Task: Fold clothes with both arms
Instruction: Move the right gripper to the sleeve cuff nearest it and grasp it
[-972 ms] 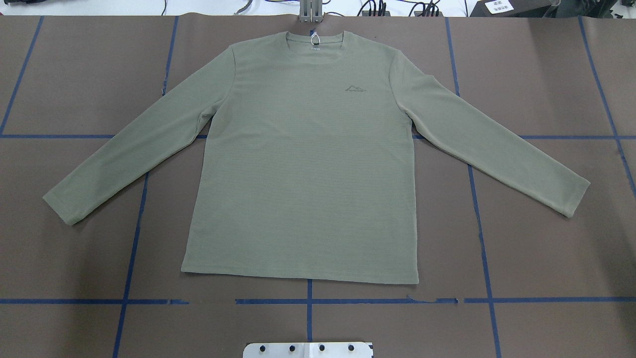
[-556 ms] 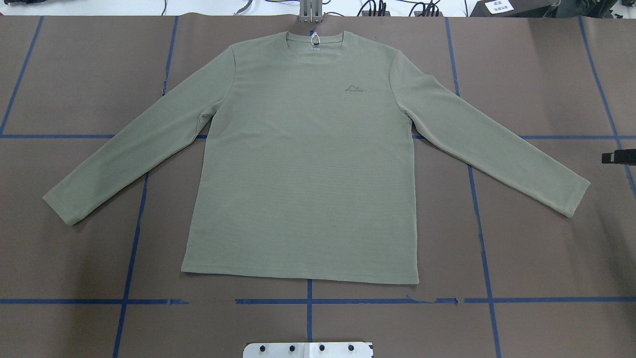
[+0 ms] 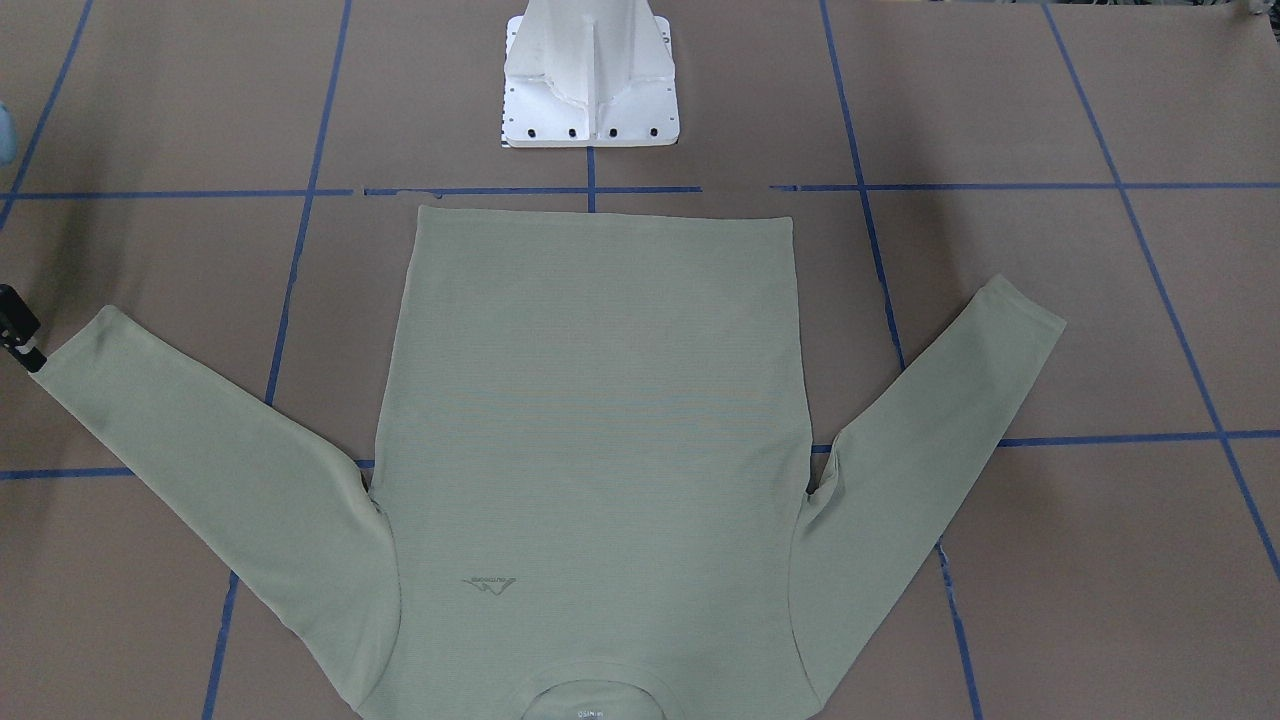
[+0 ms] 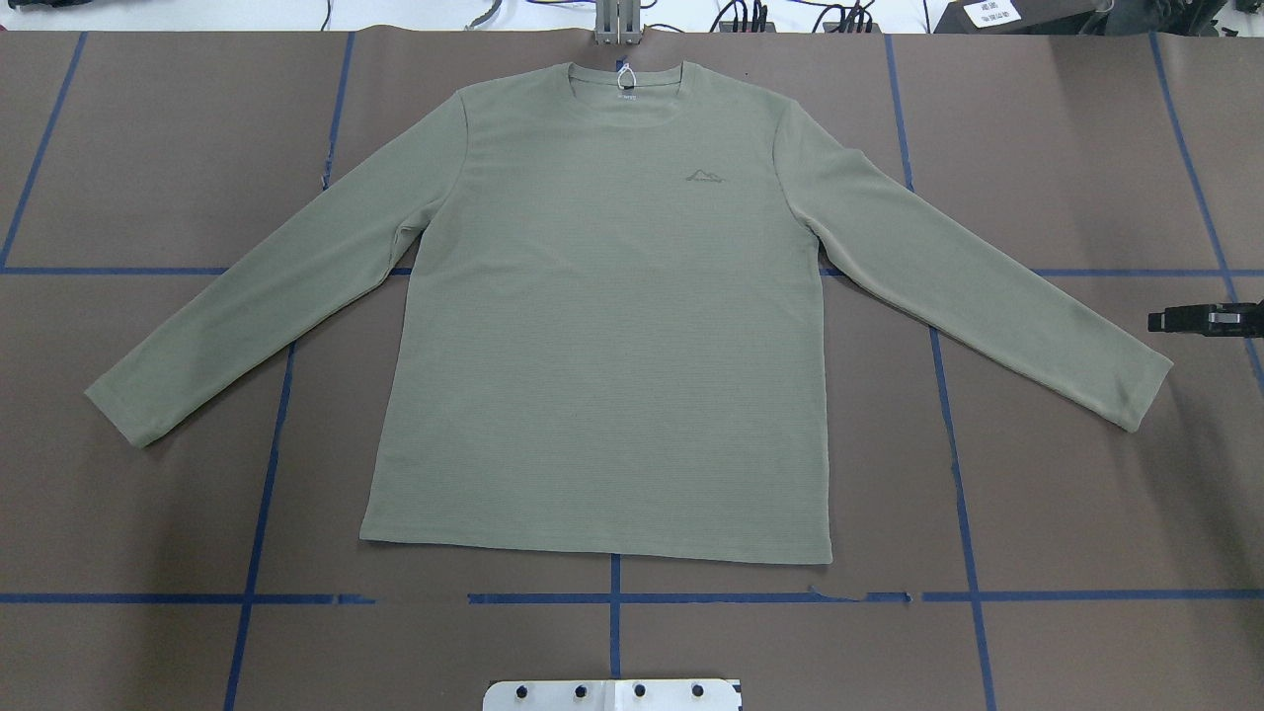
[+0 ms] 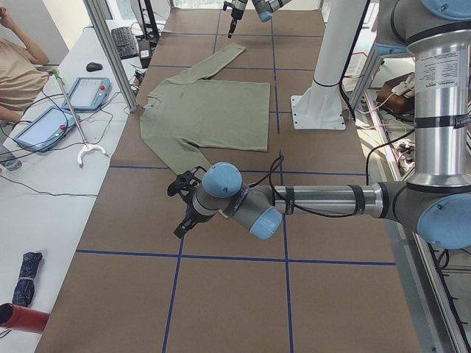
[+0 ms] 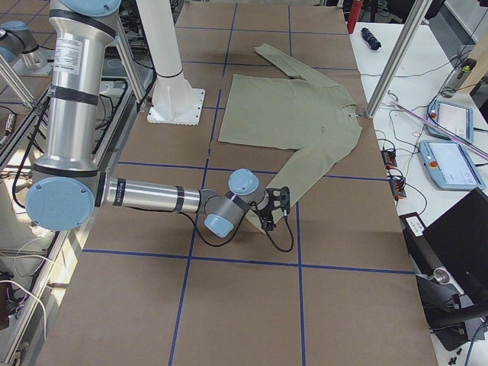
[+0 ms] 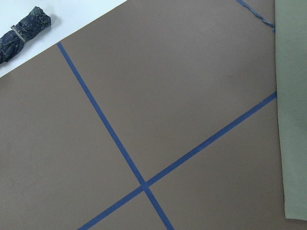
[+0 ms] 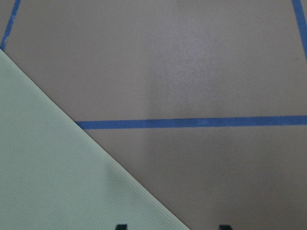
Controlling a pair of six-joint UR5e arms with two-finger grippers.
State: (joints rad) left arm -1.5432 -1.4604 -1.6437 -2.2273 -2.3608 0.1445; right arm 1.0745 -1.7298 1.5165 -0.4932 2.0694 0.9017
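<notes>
Lying flat on the counter (image 4: 1086, 148), the shirt (image 4: 602, 326) spreads both sleeves. The right gripper (image 4: 1160, 321) hangs wide near one cuff. How the left gripper (image 5: 176, 209) stands cannot be told.

Shirt (image 3: 590, 400) lies flat, logo side up, on brown table cover (image 3: 1100, 300) w/ blue tape grid. Hem is toward white pedestal (image 3: 590, 70) at top; collar cut off by bottom edge. Both sleeves splayed outward. R gripper (image 3: 30, 355) at view's left edge, just beside that sleeve's cuff.
</notes>
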